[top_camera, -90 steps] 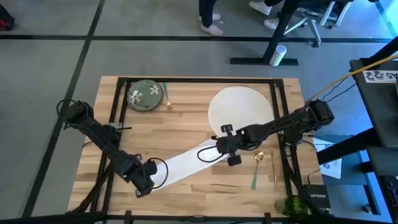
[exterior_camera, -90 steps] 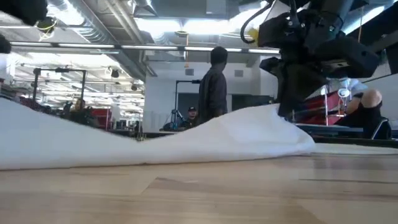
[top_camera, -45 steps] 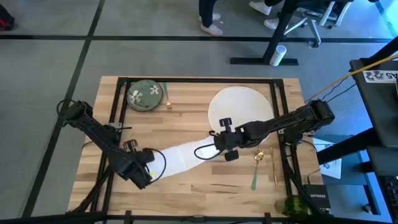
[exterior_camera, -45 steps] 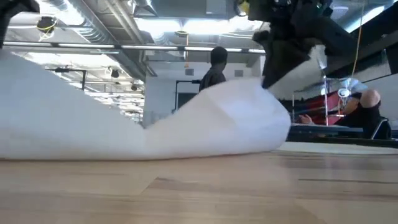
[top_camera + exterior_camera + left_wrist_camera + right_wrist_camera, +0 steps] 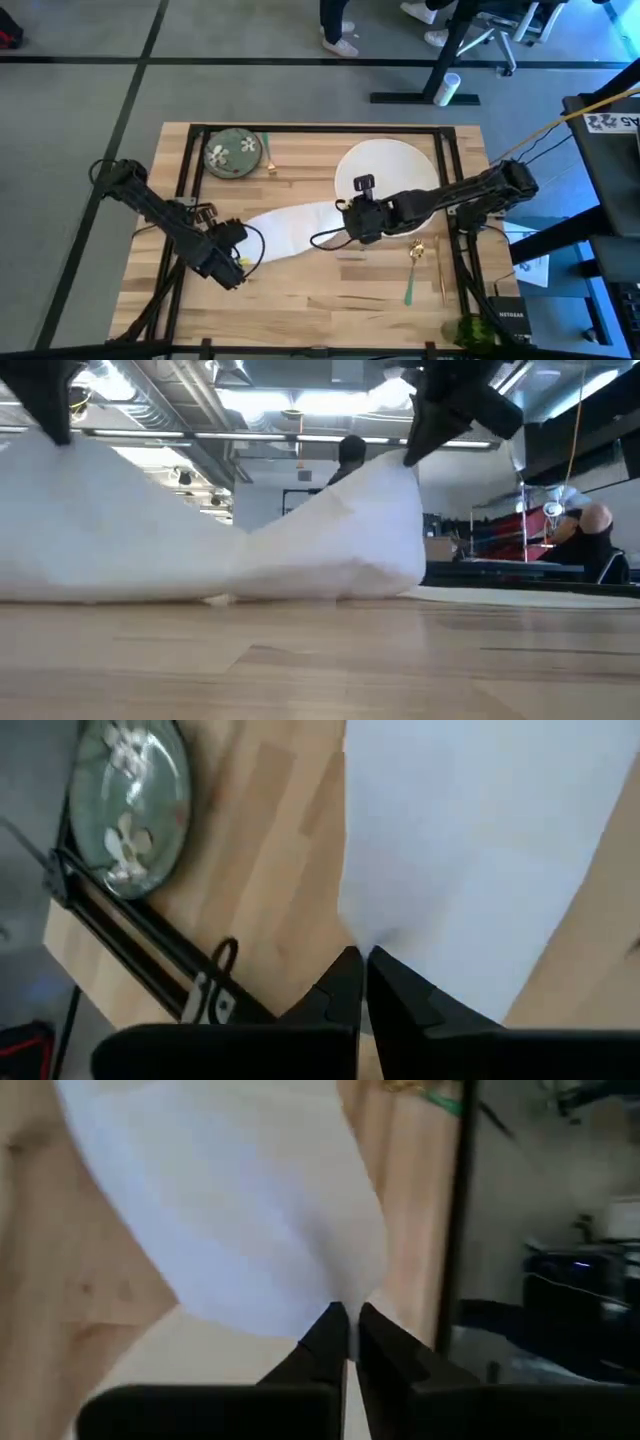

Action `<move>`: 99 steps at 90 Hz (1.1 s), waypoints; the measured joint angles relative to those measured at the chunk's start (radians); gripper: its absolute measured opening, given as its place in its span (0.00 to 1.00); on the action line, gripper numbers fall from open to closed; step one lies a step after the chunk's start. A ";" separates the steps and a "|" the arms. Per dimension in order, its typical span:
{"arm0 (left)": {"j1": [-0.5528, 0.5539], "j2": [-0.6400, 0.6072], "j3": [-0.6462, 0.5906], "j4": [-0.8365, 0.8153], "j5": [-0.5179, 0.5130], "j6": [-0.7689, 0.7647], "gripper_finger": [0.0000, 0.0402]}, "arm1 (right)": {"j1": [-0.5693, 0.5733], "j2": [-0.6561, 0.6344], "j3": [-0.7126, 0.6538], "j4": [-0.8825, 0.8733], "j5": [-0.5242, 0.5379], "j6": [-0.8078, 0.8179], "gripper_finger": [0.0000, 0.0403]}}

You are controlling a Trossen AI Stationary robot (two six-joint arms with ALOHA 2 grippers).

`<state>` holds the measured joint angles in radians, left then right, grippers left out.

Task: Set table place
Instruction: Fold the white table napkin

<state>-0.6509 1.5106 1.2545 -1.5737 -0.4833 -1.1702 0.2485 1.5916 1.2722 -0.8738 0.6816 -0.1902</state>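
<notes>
The white napkin (image 5: pixel 290 228) stretches across the middle of the table (image 5: pixel 320 300), held at both ends. My left gripper (image 5: pixel 242 250) is shut on its near-left end and my right gripper (image 5: pixel 345 214) is shut on its right end, beside the large white plate (image 5: pixel 390 170). In the low view both ends are raised and the napkin's middle (image 5: pixel 220 588) sags onto the wood. The green flowered dish (image 5: pixel 232 153) sits at the far left. Gold cutlery with a green handle (image 5: pixel 411 280) lies at the near right. My left gripper pinches the napkin's near-left edge (image 5: pixel 375 935) between its two fingertips. That end is lifted off the table and the cloth slopes down from it to the sagging middle. One layer or several, I cannot tell. My right gripper pinches the napkin's right end (image 5: pixel 335 1295) between its two fingertips, coming from above. That end (image 5: pixel 400 470) is raised well above the table, and the cloth curves down from it and lies on the wood below.
Black frame bars (image 5: pixel 190 180) run along the table's left, far and right sides. A gold piece (image 5: pixel 270 160) lies beside the dish. Something green (image 5: pixel 468 330) sits at the near right corner. Bare wood lies along the near edge. People stand beyond the table.
Both grippers have carried the napkin toward the table's far edge and upward. The napkin's two ends have risen; its middle still rests on the wood. Seen from above, the cloth now looks shorter and lies farther from the near edge.
</notes>
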 joint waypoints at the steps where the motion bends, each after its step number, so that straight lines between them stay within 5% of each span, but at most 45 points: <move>1: 0.000 -0.001 0.000 0.001 -0.006 0.000 0.00 | 0.000 0.000 0.001 -0.005 0.008 0.000 0.00; 26: 0.003 -0.025 0.006 0.003 -0.128 0.021 0.00 | 0.014 -0.006 0.004 -0.021 0.153 0.000 0.00; 49: 0.003 -0.025 0.007 0.003 -0.249 0.025 0.00 | 0.095 -0.006 0.004 -0.021 0.396 -0.022 0.00; 99: 0.080 -0.025 0.008 0.003 -0.344 0.124 0.00 | 0.170 -0.007 0.004 -0.301 0.503 0.318 0.00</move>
<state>-0.5712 1.4857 1.2621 -1.5708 -0.8274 -1.0459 0.4182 1.5851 1.2762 -1.1743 1.1849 0.1282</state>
